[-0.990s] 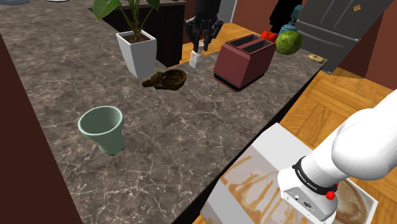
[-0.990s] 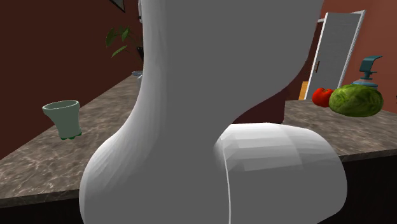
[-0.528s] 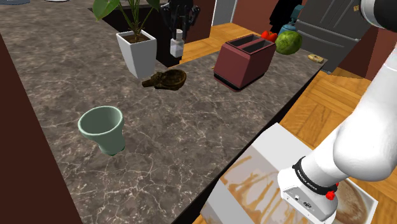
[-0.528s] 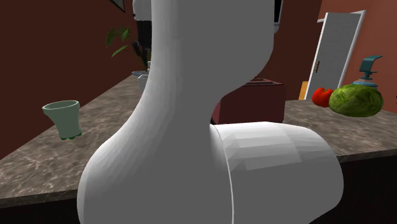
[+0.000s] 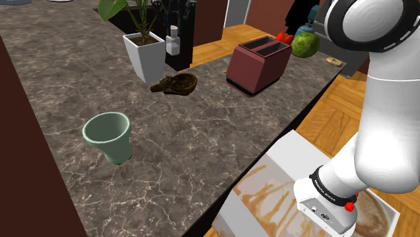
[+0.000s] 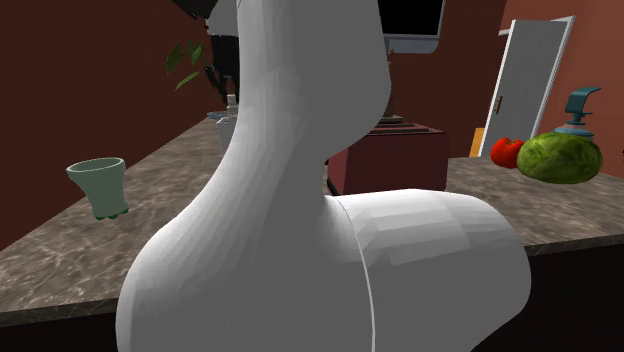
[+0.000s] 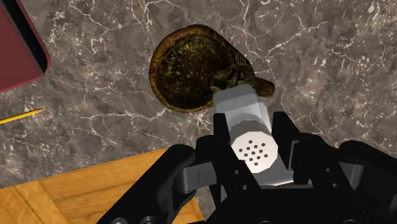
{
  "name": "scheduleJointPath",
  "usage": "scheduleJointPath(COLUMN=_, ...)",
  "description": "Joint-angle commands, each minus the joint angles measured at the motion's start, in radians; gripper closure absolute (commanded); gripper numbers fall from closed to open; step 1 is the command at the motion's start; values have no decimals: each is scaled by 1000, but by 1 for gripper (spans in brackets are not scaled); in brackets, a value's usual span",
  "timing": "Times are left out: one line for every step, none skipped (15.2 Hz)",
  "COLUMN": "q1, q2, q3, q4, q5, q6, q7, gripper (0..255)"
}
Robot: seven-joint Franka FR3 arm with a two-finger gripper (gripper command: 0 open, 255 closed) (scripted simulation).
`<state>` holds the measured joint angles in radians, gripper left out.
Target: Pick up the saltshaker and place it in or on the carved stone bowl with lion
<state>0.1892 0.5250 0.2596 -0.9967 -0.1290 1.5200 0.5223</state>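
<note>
End effector [image 7: 253, 136] around saltshaker [image 7: 242, 105] above lion bowl [image 7: 186, 69]

My gripper [image 7: 252, 130] is black with grey parts on its fingers. The saltshaker [image 7: 243, 109] is pale grey, its white cap dotted with dark holes. The bowl [image 7: 191, 67] is mottled dark brown, flecked gold. The counter [image 5: 202, 141] is grey-brown, veined white. The toaster [image 5: 258, 64] is dark red and the cup [image 5: 109, 137] pale green.
</note>
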Motion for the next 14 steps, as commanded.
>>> scheduleJointPath(q1=-6, q2=-15, q3=1, q4=-51, q5=3, q6=36, q7=2, gripper=255)
scheduleJointPath(q1=-9, q2=-21, q3=1, q4=-75, q5=4, q6=54, q7=2, gripper=255)
scheduleJointPath(q1=-11, q2=-27, q3=1, q4=-98, q5=6, q6=71, q7=2, gripper=255)
scheduleJointPath(q1=-14, q2=-32, q3=1, q4=-119, q5=7, q6=88, q7=3, gripper=255)
scheduleJointPath(q1=-16, q2=-37, q3=2, q4=-140, q5=8, q6=104, q7=3, gripper=255)
scheduleJointPath(q1=-18, q2=-41, q3=2, q4=-160, q5=9, q6=120, q7=3, gripper=255)
scheduleJointPath(q1=-20, q2=-44, q3=2, q4=-179, q5=9, q6=135, q7=4, gripper=255)
scheduleJointPath(q1=-22, q2=-47, q3=2, q4=-198, q5=10, q6=151, q7=4, gripper=255)
scheduleJointPath(q1=-24, q2=-50, q3=1, q4=-216, q5=10, q6=166, q7=4, gripper=255)
scheduleJointPath(q1=-25, q2=-52, q3=1, q4=-233, q5=11, q6=181, q7=5, gripper=255)
scheduleJointPath(q1=-27, q2=-54, q3=1, q4=-249, q5=11, q6=195, q7=5, gripper=255)
scheduleJointPath(q1=-28, q2=-56, q3=1, q4=-265, q5=11, q6=209, q7=5, gripper=255)
scheduleJointPath(q1=-29, q2=-57, q3=1, q4=-280, q5=11, q6=224, q7=6, gripper=255)
scheduleJointPath(q1=-30, q2=-58, q3=1, q4=-295, q5=11, q6=237, q7=6, gripper=255)
